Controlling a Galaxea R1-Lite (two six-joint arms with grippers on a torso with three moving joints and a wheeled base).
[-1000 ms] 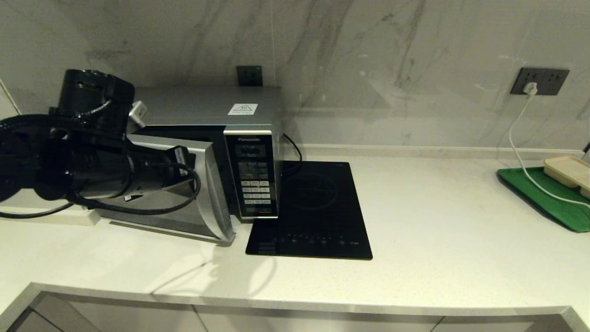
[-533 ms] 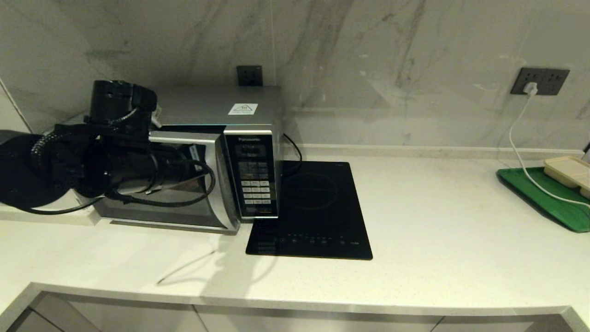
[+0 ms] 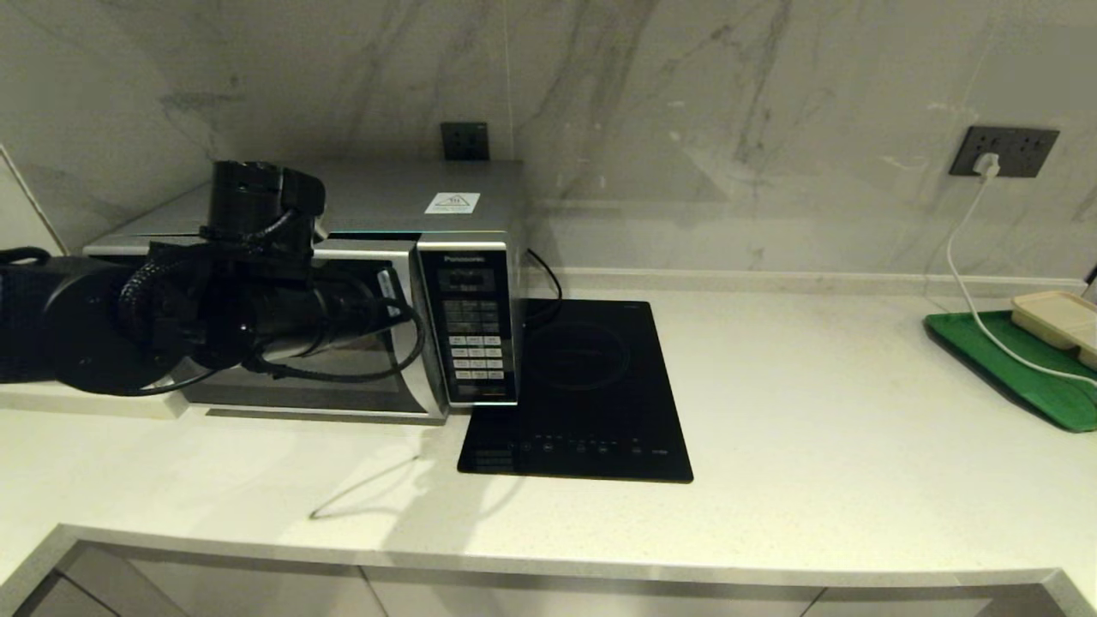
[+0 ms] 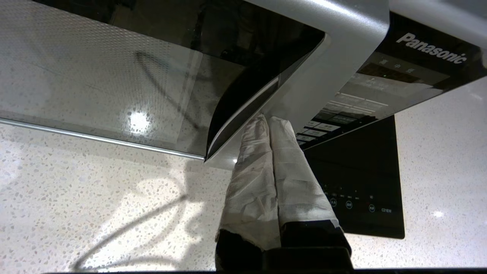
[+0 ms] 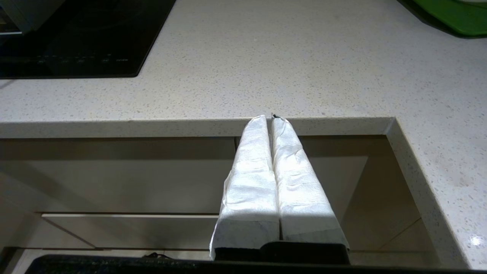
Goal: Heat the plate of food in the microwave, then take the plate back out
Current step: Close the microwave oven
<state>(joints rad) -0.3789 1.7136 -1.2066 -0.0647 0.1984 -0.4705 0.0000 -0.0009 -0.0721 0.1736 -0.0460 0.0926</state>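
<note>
The silver microwave [image 3: 386, 201] stands at the back left of the counter, and its dark glass door [image 4: 114, 76] looks flush with the keypad panel [image 3: 476, 343]. My left gripper [image 4: 269, 118] is shut with nothing in it. Its white-wrapped fingertips [image 4: 258, 125] press against the door's silver edge [image 4: 327, 68] beside the keypad. The left arm [image 3: 214, 317] crosses in front of the door in the head view. The plate of food is out of view. My right gripper [image 5: 271, 117] is shut and empty, parked low in front of the counter's front edge.
A flat black induction hob [image 3: 583, 386] lies right of the microwave. At the far right a green tray [image 3: 1020, 368] carries a beige compartment tray [image 3: 1058, 317]. A white cable [image 3: 968, 283] runs from the wall socket [image 3: 1003, 150] across the green tray.
The microwave door has swung from half open to flush against the body. My left arm moved right and toward the microwave with it, fingers staying shut.
</note>
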